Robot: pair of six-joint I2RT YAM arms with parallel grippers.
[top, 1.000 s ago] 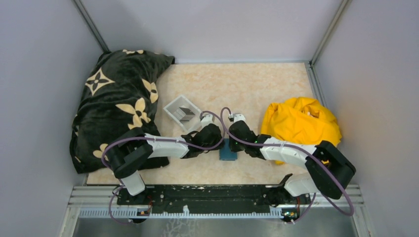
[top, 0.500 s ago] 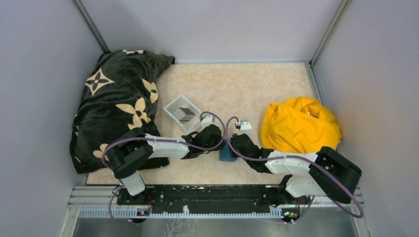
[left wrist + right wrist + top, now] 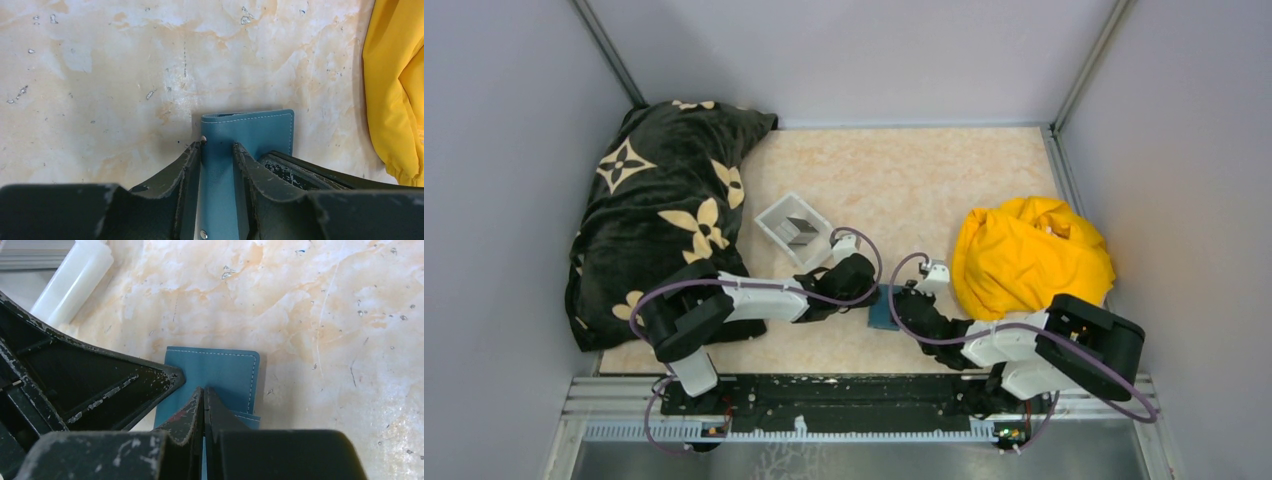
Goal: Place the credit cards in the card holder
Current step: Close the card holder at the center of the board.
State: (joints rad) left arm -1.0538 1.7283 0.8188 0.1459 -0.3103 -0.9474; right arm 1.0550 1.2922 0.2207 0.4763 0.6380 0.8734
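Note:
The teal card holder lies flat on the marble table between my two grippers, and also shows in the left wrist view and the right wrist view. My left gripper is partly open, its fingertips down on the holder with a strip of it showing between them. My right gripper is shut over the holder's far half, a thin blue sliver between its jaws. Grey cards stand in a clear-white tray. No yellow-tan cards are in view.
A black blanket with tan flowers fills the left side. A crumpled yellow cloth lies close to the right of the holder. The tray's corner is just beyond the left gripper. Grey walls enclose the table.
My right arm has swung toward the near edge, its gripper turning with its fingertips still at the holder. The left gripper and holder have barely moved.

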